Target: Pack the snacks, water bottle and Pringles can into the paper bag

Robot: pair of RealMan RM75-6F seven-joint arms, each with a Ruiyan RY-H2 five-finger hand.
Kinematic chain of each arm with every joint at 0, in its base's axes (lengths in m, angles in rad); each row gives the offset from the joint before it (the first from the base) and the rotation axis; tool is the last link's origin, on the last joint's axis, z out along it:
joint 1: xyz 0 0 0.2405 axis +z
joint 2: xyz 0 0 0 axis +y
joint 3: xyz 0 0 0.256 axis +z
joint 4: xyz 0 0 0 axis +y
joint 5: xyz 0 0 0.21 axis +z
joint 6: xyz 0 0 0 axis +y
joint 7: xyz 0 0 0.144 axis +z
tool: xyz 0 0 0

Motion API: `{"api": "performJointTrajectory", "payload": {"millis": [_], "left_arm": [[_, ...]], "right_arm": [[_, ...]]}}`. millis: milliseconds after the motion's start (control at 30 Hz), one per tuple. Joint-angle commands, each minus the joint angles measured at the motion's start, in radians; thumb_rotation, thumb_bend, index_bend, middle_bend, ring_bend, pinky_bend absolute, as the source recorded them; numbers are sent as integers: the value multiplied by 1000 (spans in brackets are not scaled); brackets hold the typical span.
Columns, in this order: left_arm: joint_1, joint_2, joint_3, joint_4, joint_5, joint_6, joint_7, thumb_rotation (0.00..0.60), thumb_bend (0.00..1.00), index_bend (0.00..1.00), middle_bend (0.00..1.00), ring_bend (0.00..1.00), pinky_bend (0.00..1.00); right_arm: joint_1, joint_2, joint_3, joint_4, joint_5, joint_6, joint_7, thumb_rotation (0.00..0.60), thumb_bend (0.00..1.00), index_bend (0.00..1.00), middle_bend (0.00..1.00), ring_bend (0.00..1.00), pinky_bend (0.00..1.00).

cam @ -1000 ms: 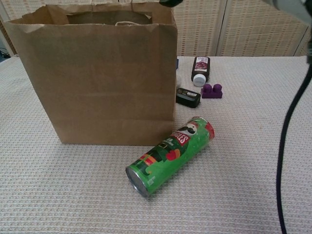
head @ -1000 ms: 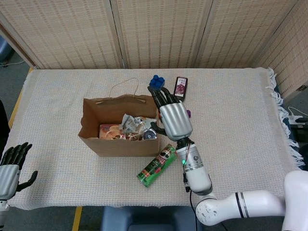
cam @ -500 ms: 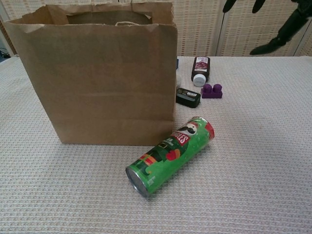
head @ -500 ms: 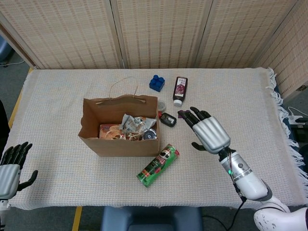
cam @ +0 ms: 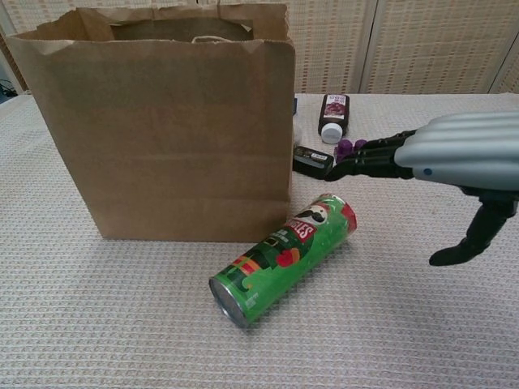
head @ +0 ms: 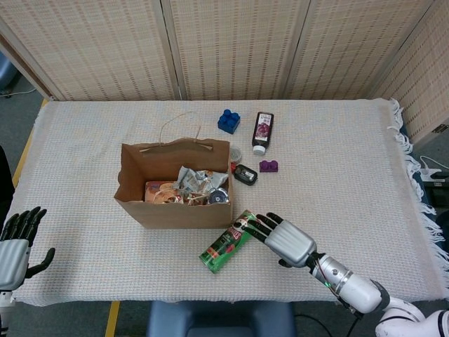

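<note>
From our head camera, the open paper bag holds crumpled snacks; the green Pringles can lies just in front of it on the woven tablecloth, wicker screens behind. Our right hand, fingers spread and empty, hovers beside the can, and our left hand rests open far left of the bag. From our chest camera, the can lies tilted before the bag, right hand flat to the right of it.

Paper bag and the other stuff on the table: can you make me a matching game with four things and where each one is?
Things:
1. paper bag
2. Pringles can
3. blue block
4. right hand

Places or states:
A. lying on its side in front of the bag
B. standing open with snacks inside
C. fingers stretched out toward the can's top end
D. at the far side of the table, beside the dark bottle

Pairs: 1-B, 2-A, 3-D, 4-C
</note>
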Motion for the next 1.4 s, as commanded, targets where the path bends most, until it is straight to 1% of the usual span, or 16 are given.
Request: {"api": "performJointTrajectory", "payload": {"millis": [33,300,533,833,1100,1200,1267,1300,1333,1400], "left_arm": [[0,1,1,2,3,0,-7,600,370,0,0,0,0],[-1,4,3,6,9,-1,-22,600,370,0,0,0,0],[-1,5,5,9,13,-1,-30,600,370,0,0,0,0],[-1,6,6,12,16,-1,-38,600,371,0,0,0,0],[-2,8,7,14,19,-1,-47,600,369,0,0,0,0],[-2,9,8,15,20,-2,-51,600,370,0,0,0,0],[-2,9,8,15,21,-3,-53,600,371,0,0,0,0],[-2,10,8,15,21,-3,-53,600,370,0,0,0,0],[-2,10,8,15,21,-3,-54,600,371,0,0,0,0],[-2,10,8,16,21,-3,-56,600,372,0,0,0,0]], "right_arm": [[23,-61,2,15,65,-28,-65,600,63,0,2,0,100],[65,-180,10,48,199,-36,-170,600,62,0,0,0,82],[103,-272,16,95,276,-30,-216,600,62,0,0,0,82],[155,-365,33,154,380,-8,-258,600,63,0,0,0,82],[204,-434,18,202,494,12,-324,600,63,0,0,0,89],[217,-456,10,214,522,24,-340,600,64,0,8,0,139],[222,-474,5,223,532,39,-349,600,86,4,44,8,187],[224,-481,3,227,534,46,-352,600,109,22,77,27,219],[224,-490,1,231,530,57,-353,600,136,62,120,66,267],[220,-503,-4,236,512,77,-351,600,186,194,239,207,407]]}}
